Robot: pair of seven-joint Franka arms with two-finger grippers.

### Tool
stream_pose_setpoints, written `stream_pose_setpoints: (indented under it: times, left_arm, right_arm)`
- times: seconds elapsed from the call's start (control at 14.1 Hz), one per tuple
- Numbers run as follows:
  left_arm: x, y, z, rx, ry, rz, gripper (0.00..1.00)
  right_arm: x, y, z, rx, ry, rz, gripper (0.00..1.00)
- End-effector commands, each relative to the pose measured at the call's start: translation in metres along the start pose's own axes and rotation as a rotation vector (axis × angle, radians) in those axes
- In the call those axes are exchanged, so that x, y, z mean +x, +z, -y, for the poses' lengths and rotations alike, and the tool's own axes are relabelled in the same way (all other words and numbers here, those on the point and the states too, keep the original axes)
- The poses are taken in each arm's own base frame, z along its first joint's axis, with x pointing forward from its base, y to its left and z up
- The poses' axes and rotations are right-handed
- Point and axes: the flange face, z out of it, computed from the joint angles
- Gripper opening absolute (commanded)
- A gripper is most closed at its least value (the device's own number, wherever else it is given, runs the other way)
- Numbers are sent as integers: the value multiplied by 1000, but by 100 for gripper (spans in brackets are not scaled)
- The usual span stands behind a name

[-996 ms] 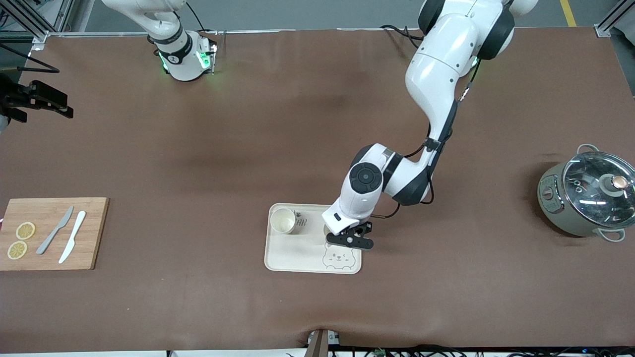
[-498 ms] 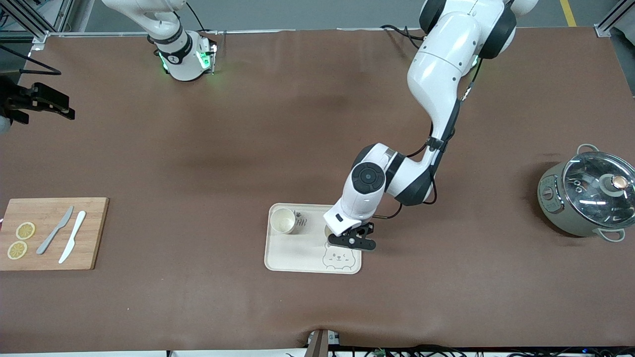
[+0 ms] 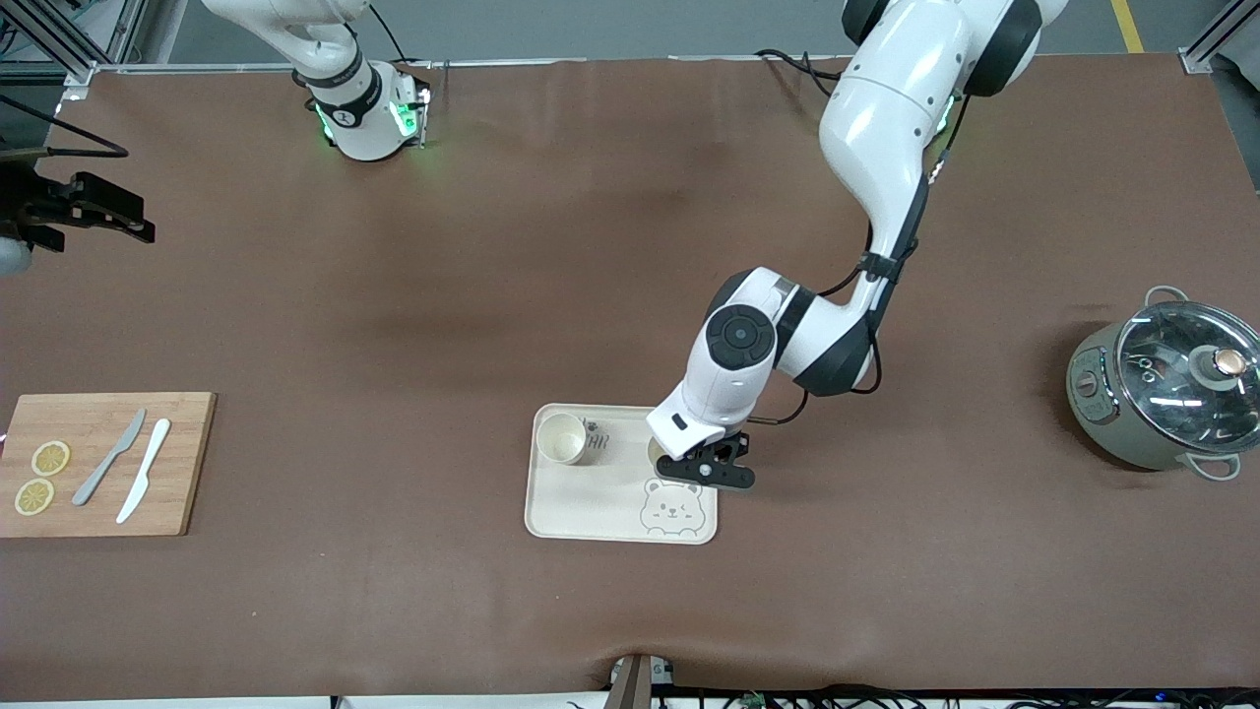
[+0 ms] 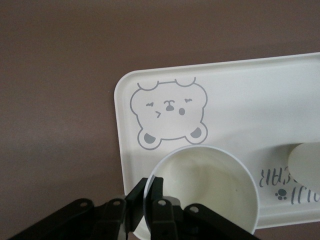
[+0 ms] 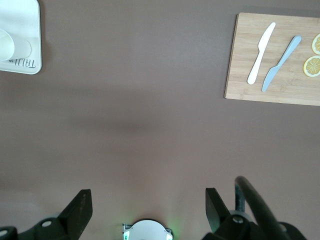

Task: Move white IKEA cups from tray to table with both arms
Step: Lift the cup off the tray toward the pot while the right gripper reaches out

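One white cup stands upright on the cream bear tray, at its corner toward the right arm's end; it also shows in the left wrist view. My left gripper is shut on the rim of the second white cup, one finger inside and one outside. It holds that cup low over the tray's edge toward the left arm's end, just above the bear drawing. I cannot tell whether the cup touches the tray. In the front view only a sliver of this cup shows under the wrist. My right gripper is open and empty, high over the table's right-arm end.
A wooden cutting board with two knives and two lemon slices lies at the right arm's end. A lidded grey-green pot stands at the left arm's end. Brown table cloth surrounds the tray.
My left gripper has risen slightly with the cup, uncovering more of the bear drawing. The right gripper has drifted only a little.
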Motion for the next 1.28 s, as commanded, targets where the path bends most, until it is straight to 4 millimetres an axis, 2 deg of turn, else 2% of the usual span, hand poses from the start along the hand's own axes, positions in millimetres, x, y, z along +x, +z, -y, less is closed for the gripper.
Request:
stream_pose_setpoints:
  times: [0.0,0.07,0.21,0.28,0.5,0.78,0.93,1.07,1.21]
  left_arm:
    - [-18,-46,32,11,-12,23,0]
    - [-27,-55,38,14,6,32,0]
    - [-36,-73,56,19,19,37,0]
    - [-38,-79,64,23,22,35,0]
    - [-49,-94,85,28,36,35,0]
    - [-71,-102,118,24,61,18,0]
    - [-87,-102,137,17,63,-12,0]
    - [-106,-100,150,10,62,-37,0]
    - [-119,-102,170,13,76,-44,0]
  right_arm:
    - [24,26,-3,-3,-2,46,100]
    - [34,40,-6,2,-1,69,100]
    - [40,50,-11,4,5,85,100]
    - [51,67,-15,7,7,113,100]
    - [57,71,-17,18,5,105,100]
    - [69,94,3,68,-12,140,100]
    - [78,111,16,112,-28,141,100]
    - [92,142,35,107,-58,190,100]
    - [97,150,41,108,-65,190,100]
